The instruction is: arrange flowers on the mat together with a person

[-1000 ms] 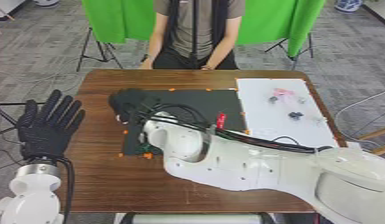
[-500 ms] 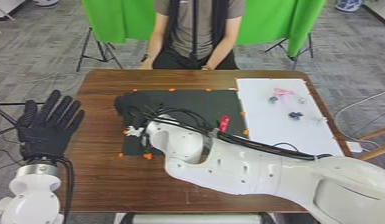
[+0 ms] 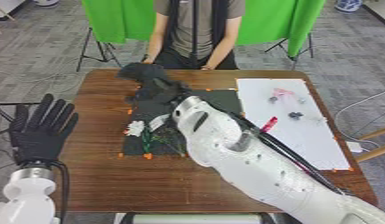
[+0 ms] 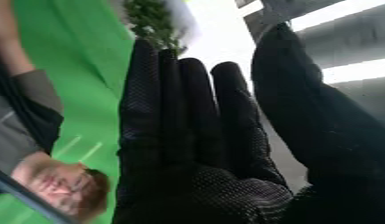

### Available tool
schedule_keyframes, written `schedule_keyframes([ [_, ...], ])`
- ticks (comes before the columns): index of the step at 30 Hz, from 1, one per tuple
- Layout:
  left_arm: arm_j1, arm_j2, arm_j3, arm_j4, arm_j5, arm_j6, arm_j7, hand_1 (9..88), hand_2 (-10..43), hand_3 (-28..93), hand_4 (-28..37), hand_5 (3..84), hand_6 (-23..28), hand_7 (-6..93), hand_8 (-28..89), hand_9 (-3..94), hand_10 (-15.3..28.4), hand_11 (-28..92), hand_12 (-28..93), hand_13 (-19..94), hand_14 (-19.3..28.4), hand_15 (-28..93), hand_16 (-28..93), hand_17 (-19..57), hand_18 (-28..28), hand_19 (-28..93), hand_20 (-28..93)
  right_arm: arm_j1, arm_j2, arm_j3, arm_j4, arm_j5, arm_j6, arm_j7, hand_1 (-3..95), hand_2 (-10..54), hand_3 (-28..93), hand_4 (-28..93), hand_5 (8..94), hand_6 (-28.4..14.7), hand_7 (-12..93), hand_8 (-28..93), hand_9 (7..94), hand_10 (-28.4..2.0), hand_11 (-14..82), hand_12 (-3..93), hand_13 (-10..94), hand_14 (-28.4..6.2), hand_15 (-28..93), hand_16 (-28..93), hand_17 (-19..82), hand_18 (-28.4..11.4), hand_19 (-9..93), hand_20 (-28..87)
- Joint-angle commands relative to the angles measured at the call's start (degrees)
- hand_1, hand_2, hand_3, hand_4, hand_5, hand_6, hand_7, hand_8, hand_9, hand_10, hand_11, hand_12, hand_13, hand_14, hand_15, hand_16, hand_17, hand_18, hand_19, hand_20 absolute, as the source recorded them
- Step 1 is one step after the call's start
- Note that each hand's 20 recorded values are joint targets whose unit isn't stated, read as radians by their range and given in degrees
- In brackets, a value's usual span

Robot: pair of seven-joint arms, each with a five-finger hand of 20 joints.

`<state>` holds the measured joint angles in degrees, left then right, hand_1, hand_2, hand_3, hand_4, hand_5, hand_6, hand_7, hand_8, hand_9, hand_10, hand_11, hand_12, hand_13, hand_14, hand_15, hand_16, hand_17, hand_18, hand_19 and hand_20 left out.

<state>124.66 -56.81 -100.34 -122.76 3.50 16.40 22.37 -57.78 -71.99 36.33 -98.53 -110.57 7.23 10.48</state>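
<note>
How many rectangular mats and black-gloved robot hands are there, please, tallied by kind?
Mats: 2 (black rectangular mat, white rectangular mat)
Robot hands in black fabric gloves: 2 (left hand, right hand)
Total: 4

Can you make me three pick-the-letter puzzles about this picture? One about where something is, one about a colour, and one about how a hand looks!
1. Where is the pink thing?
A) on the black mat
B) on the white sheet
C) on the floor

2. What colour is the cloth behind the table?
A) green
B) yellow
C) purple

3. How is the left hand?
A) in a fist
B) holding a cup
C) open

Right letters:
1. B: it lies on the sheet's far part.
2. A: the cloth is bright green.
3. C: its fingers are straight and spread.
</note>
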Motion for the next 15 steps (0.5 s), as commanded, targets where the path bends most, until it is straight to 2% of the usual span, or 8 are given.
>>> schedule_keyframes([
  [1, 2.21, -0.52, -0.35, -0.54, -0.71, -0.72, 1.16, 34.1, 20.3, 38, -28.3, 39.1, 8.2, 11.1, -10, 34.5, 15.9, 17, 9, 24, 14.7, 29, -7, -5.3, 13.2, 32, 12, -12.35, 9.23, 20.02, -3.65, 28.27, -8.59, -7.78, 44.4, -5.5, 77, -28, 38.1, -1.8, 26, -15, 39.8, -13.4, 11.1, 17.0, 32, -11.5, 25, 15, 22, -11.8, 41, 10],
  [2, 2.46, -0.32, -0.43, -0.75, -0.57, -0.53, 1.18, 36.1, 20.4, 33, -28.3, 39.0, 8.2, 11.2, -10, 34.6, 16.0, 17, 9, 24, 14.8, 29, -7, -5.3, 13.2, 32, 12, -14.46, 9.82, 22.13, -4.3, 32.04, -8.08, -7.92, 41.2, -3.5, 76, -28, 37.8, -2.2, 25, -15, 39.0, -13.9, 10.7, 16.9, 31, -11.8, 24, 15, 21, -12.2, 40, 10],
  [3, 2.8, -0.15, -0.57, -0.96, -0.29, -0.77, 1.48, 35.4, 20.3, 34, -28.3, 39.0, 8.2, 11.2, -10, 34.6, 16.0, 17, 9, 24, 14.8, 29, -7, -5.3, 13.2, 32, 12, -16.7, 10.14, 24.93, -5.13, 36.35, -8.88, -7.61, 39.0, -3.7, 76, -28, 37.9, -2.5, 23, -14, 38.7, -13.9, 10.4, 16.7, 31, -11.9, 23, 15, 20, -12.5, 39, 11],
  [6, 3.15, 0.17, -1.15, -1.13, 0.1, -1.22, 1.23, 31.3, 18.4, 44, -28.3, 38.9, 8.1, 11.4, -10, 34.6, 16.0, 17, 9, 24, 14.8, 29, -7, -5.3, 13.2, 32, 12, -22.28, 11.72, 31.28, -6.46, 47.04, -9.59, -8.2, 34.8, -5.2, 75, -26, 38.5, -3.0, 20, -12, 38.2, -13.3, 8.5, 17.1, 30, -12.9, 21, 17, 18, -13.4, 37, 13],
  [8, 2.45, 0.44, -0.87, -0.93, 0.75, -0.86, 1.02, 27.5, 17.0, 53, -28.3, 38.8, 8.0, 11.5, -10, 34.6, 16.0, 17, 9, 24, 14.7, 29, -7, -5.4, 13.2, 32, 12, -26.0, 12.32, 35.87, -7.22, 48.94, -9.77, -8.2, 32.4, -4.8, 74, -25, 38.2, -3.2, 18, -11, 37.8, -13.4, 7.9, 17.3, 29, -13.3, 20, 19, 17, -13.7, 36, 13],
  [10, 2.44, 0.53, -0.72, -1.02, 0.31, -0.92, 1.3, 23.6, 15.6, 63, -28.3, 38.8, 7.9, 11.7, -10, 34.6, 16.0, 17, 9, 24, 14.7, 29, -7, -5.3, 13.2, 32, 11, -28.63, 13.34, 38.57, -7.69, 51.57, -6.82, -8.68, 29.2, -3.4, 73, -25, 38.2, -3.2, 16, -11, 37.7, -13.4, 7.4, 17.4, 29, -13.7, 18, 20, 16, -14.2, 35, 14],
  [12, 2.24, 0.23, -0.65, -1.01, 0.27, -1.14, 1.22, 22.9, 14.9, 66, -28.3, 38.8, 7.8, 12.1, -10, 34.7, 15.8, 17, 9, 24, 14.6, 29, -7, -5.3, 13.1, 32, 11, -30.66, 14.49, 41.21, -7.86, 54.09, -5.52, -9.21, 26.8, -1.6, 72, -24, 38.4, -3.2, 15, -10, 37.8, -13.4, 6.4, 17.0, 29, -14.1, 17, 20, 16, -14.6, 34, 14],
  [15, 2.03, 0.53, -0.25, -1.13, 0.53, -1.62, 1.3, 22.9, 14.8, 66, -28.3, 38.8, 7.6, 12.3, -10, 34.7, 15.8, 17, 9, 24, 14.7, 29, -7, -5.3, 13.2, 32, 11, -35.91, 16.46, 46.29, -9.29, 53.75, -3.64, -10.88, 23.6, 1.4, 71, -24, 38.1, -3.4, 13, -9, 37.5, -13.7, 4.8, 16.8, 28, -14.6, 16, 21, 15, -15.0, 33, 15],
])
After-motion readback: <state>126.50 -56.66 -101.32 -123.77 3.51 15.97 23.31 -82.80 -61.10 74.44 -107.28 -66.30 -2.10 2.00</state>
